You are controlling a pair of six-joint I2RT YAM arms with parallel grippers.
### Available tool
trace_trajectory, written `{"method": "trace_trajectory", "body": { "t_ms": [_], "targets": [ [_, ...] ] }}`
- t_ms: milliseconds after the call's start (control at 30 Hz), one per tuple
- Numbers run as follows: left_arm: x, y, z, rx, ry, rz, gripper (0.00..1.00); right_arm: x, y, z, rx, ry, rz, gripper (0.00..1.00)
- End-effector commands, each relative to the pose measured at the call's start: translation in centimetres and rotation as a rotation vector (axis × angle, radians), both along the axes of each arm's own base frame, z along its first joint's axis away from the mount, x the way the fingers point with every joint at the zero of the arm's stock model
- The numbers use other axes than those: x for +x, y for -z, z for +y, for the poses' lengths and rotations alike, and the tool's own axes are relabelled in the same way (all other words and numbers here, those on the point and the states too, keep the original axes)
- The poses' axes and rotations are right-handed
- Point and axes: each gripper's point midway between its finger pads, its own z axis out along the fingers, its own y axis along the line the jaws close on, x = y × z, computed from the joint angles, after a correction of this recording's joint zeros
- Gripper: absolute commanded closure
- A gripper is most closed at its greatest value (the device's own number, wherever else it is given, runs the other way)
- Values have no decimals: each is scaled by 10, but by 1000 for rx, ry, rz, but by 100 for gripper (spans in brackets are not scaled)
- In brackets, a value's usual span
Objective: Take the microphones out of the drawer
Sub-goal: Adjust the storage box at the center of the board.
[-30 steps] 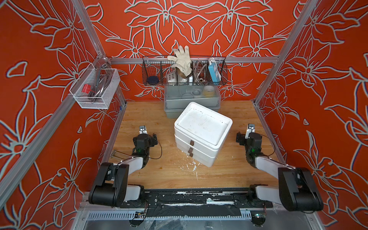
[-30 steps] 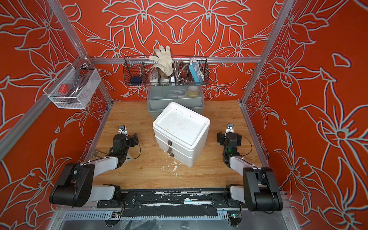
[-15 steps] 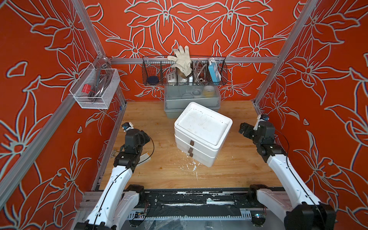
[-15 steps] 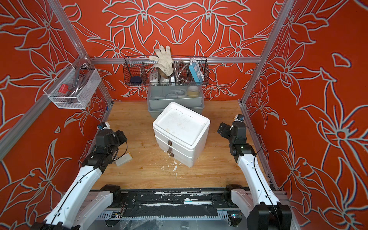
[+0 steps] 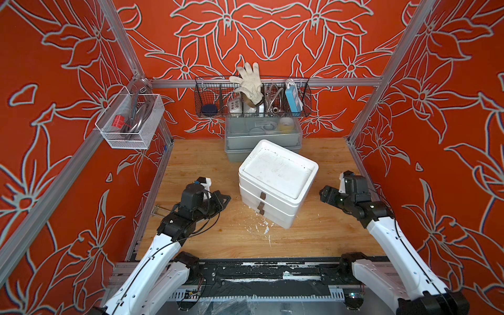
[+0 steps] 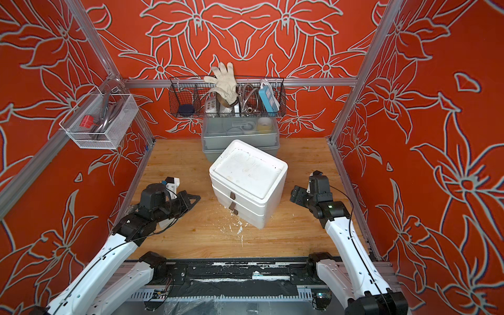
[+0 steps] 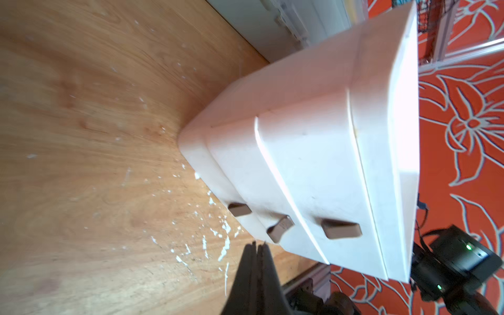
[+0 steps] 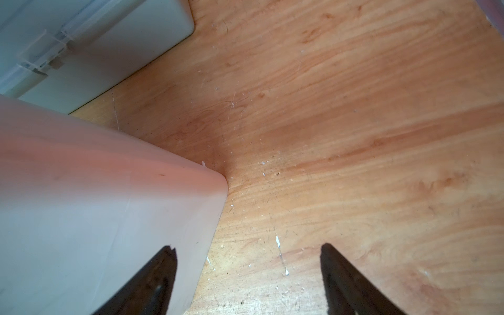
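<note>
left gripper (image 7: 256,246): pinched shut, empty, near pull tabs (image 7: 281,227); right gripper (image 8: 248,248): spread wide. drawers (image 5: 275,207) closed, microphone unseen, all steps pending.

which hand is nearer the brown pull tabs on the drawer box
Left. The shut left hand points at the brown pull tabs on the front of the white drawer box, just short of them. The open right hand is beside the box's side wall, round the corner.
</note>
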Motion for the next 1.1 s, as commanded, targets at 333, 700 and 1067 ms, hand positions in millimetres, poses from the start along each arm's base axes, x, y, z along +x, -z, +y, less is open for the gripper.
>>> {"method": "trace_trajectory", "body": {
  "t_ms": [333,700,1067],
  "targets": [
    [33,-35,-53,-11,101,-128,100,-7,11,-2,-11,15,42,0],
    [72,-31,-40,103,-36,-163,100,-7,8,-7,-49,9,10,0],
    [110,-27,-54,140,-45,-189,100,1,5,-1,-33,-19,-5,0]
  ]
}}
